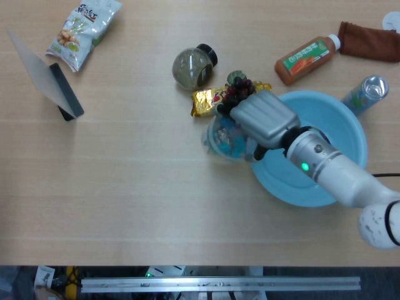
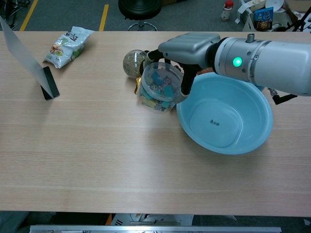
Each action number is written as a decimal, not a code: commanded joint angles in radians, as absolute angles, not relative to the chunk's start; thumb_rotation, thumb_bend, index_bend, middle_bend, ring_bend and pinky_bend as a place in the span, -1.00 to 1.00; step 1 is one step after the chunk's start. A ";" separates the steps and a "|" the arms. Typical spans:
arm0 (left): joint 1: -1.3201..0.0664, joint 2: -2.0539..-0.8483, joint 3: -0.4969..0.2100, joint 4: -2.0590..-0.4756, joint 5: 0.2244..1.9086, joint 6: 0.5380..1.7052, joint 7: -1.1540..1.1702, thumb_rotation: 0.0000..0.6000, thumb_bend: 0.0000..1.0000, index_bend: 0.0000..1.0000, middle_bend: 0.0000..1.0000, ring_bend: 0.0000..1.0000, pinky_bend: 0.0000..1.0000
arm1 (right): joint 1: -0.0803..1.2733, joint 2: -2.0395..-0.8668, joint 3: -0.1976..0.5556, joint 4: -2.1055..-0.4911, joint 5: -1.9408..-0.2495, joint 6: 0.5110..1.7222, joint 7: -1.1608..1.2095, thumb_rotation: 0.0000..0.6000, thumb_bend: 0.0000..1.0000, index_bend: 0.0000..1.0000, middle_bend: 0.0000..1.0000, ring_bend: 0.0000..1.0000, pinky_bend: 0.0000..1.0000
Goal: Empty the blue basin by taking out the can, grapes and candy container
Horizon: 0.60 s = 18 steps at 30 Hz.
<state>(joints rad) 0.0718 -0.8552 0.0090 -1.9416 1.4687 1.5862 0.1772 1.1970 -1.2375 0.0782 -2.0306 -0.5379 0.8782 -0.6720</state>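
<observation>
My right hand [image 1: 262,119] [image 2: 190,48] grips the clear candy container [image 1: 225,139] [image 2: 160,87] from above, holding it tilted in the air just left of the blue basin [image 1: 337,144] [image 2: 223,121]. Nothing lies inside the basin; only a small printed mark shows on its bottom. The dark grapes [image 1: 239,91] lie on the table beyond the hand, partly hidden by it in the head view and fully hidden in the chest view. The blue-green can [image 1: 365,94] stands on the table just past the basin's far right rim. No left hand shows in either view.
A gold packet [image 1: 205,101] lies beside the grapes, with a round jar [image 1: 192,66] [image 2: 131,63] behind it. An orange bottle [image 1: 303,59] and brown cloth [image 1: 369,40] sit at the far right. A snack bag [image 1: 84,31] and propped phone [image 1: 62,94] stand far left.
</observation>
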 commanded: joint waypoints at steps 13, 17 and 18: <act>0.090 -0.852 0.019 -1.938 1.488 1.609 0.168 1.00 -0.46 -0.43 -0.53 -0.61 -0.66 | 1.349 -1.494 0.064 -1.868 -0.336 0.927 -0.779 1.00 -0.60 -0.35 -0.18 -0.20 0.09; 0.094 -0.850 0.020 -1.935 1.489 1.613 0.163 1.00 -0.46 -0.43 -0.53 -0.61 -0.66 | 1.366 -1.545 0.055 -1.818 -0.302 0.928 -0.795 1.00 -0.60 -0.35 -0.19 -0.23 0.05; 0.094 -0.850 0.020 -1.935 1.489 1.614 0.162 1.00 -0.46 -0.43 -0.53 -0.61 -0.66 | 1.370 -1.558 0.053 -1.804 -0.293 0.927 -0.799 1.00 -0.60 -0.35 -0.19 -0.24 0.05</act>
